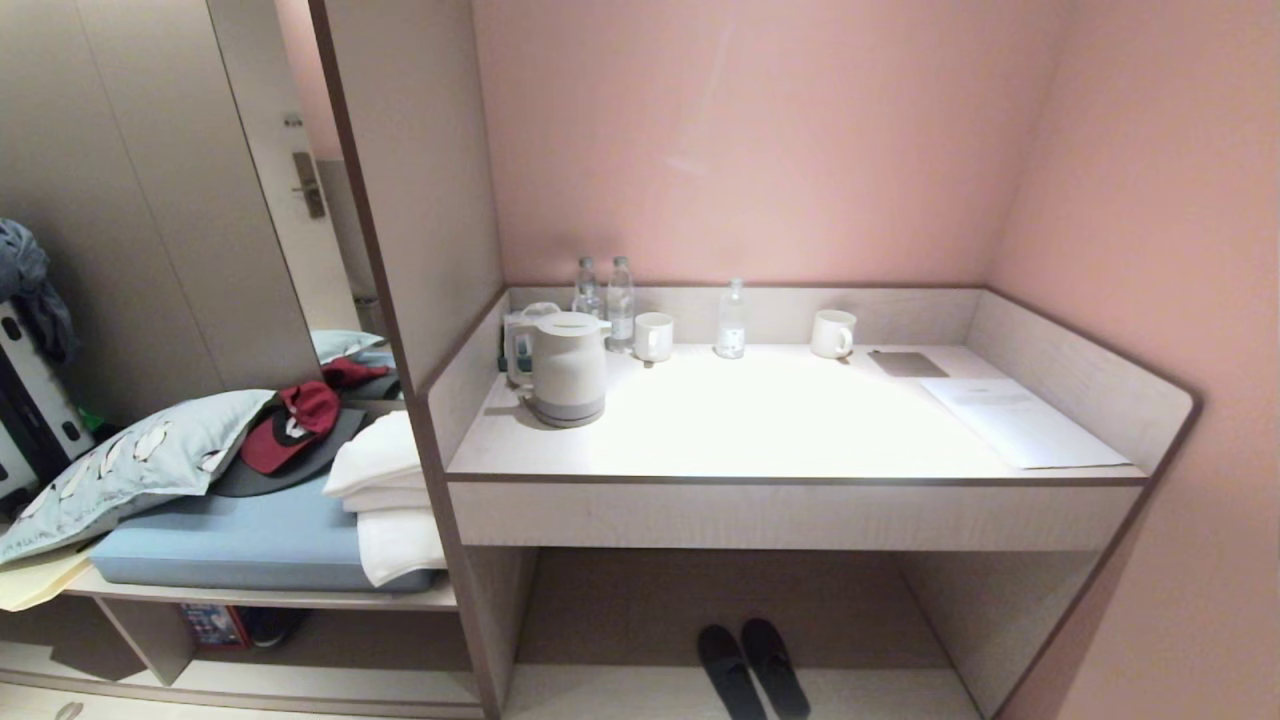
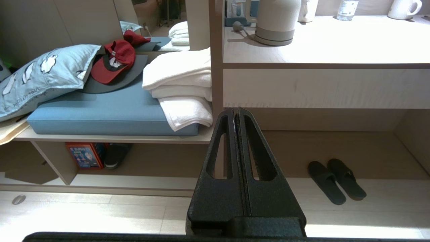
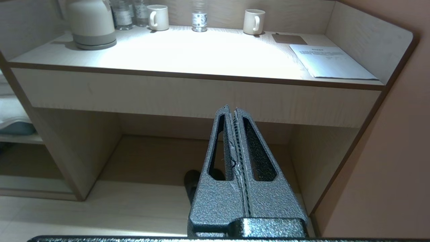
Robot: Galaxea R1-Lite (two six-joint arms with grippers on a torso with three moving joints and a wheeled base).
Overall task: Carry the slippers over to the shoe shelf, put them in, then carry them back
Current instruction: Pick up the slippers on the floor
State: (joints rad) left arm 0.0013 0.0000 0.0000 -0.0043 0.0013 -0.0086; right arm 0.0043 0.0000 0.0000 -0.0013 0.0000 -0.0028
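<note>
Nearest, left tool (image 2: pixel 236 111): we see its two black fingers pressed together with nothing between them, hanging above the pale floor and pointing toward the upright panel between the cushioned seat and the bench.
Right tool (image 3: pixel 231 109): likewise narrowed to a closed seam and holding nothing, raised in front of the bench's front panel; neither arm shows in our head view.
Slippers (image 2: pixel 336 181): we find the dark pair side by side on the floor just inside the knee recess under the bench, toes pointing inward, soles flat, touching or nearly touching each other; from the right wrist only a dark toe shows beside that tool.
Shoe shelf (image 2: pixel 100 183): the low cubby under the cushioned seat, left of the recess and well apart from the slippers; a red-and-blue box (image 2: pixel 84 155) and a dark shoe (image 2: pixel 116 155) sit at its back.
Seat above: a blue cushion (image 2: pixel 100 114) carries folded white towels (image 2: pixel 181 84), a red cap (image 2: pixel 112 62) and a penguin-print pillow (image 2: pixel 43 75).
Bench (image 1: pixel 800 420): we see a white kettle (image 1: pixel 565 365), two mugs (image 1: pixel 652 335), water bottles (image 1: pixel 731 320) and a printed sheet (image 1: pixel 1020 420) on top.
Farthest: the pink wall (image 1: pixel 750 140).
</note>
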